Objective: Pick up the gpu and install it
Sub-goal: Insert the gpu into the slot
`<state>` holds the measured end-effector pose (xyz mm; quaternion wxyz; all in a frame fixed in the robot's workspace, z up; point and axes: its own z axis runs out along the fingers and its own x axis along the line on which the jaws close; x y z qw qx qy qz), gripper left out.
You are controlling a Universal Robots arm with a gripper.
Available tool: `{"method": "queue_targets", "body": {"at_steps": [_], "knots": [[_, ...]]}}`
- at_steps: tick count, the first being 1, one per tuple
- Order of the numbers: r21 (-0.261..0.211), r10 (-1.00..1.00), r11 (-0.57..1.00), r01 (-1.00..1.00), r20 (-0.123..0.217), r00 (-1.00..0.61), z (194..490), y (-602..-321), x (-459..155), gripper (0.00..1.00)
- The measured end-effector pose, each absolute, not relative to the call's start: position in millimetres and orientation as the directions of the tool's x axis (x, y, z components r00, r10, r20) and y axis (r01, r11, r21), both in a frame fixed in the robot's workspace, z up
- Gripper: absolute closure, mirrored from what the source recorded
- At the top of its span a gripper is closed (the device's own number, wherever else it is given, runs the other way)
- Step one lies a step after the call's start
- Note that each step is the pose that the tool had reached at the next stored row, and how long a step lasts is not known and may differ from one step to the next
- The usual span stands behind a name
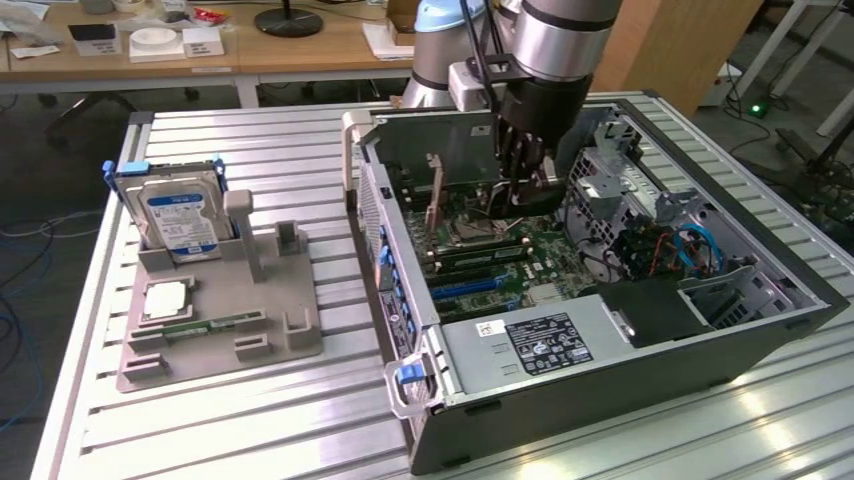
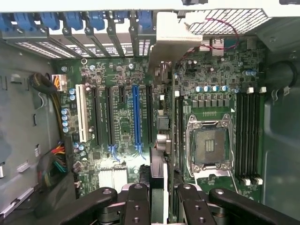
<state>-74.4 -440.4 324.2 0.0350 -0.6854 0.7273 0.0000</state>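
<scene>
Gpu (image 2: 161,136) edge-on in claw (image 2: 159,197) above motherboard (image 2: 122,122); exterior view: open case (image 1: 747,340).

Ribbed shiny metal table (image 1: 240,420), matt grey plastic holder (image 1: 214,330), wooden desk (image 1: 267,55)

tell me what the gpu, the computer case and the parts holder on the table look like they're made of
gpu: dark circuit board, with a pale end bracket that looks like bare metal.
Computer case: painted dark sheet metal outside, bare grey perforated steel inside.
Parts holder: matte grey, blocky, likely plastic, perhaps printed.
</scene>
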Motion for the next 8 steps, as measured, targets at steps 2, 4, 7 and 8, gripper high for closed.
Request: {"method": "queue_targets", "body": {"at_steps": [2, 4, 7, 8], "knots": [[-0.048, -0.997, 0.060, -0.997, -0.051, -0.058, 320.8, -440.6, -74.5, 0.73], [-0.048, -0.997, 0.060, -0.997, -0.051, -0.058, 318.9, -441.7, -74.6, 0.73], [-0.048, -0.997, 0.060, -0.997, -0.051, -0.058, 315.0, -442.3, -74.8, 0.73], [-0.047, -0.997, 0.060, -0.997, -0.050, -0.058, 313.8, -442.3, -75.0, 0.73]]}}
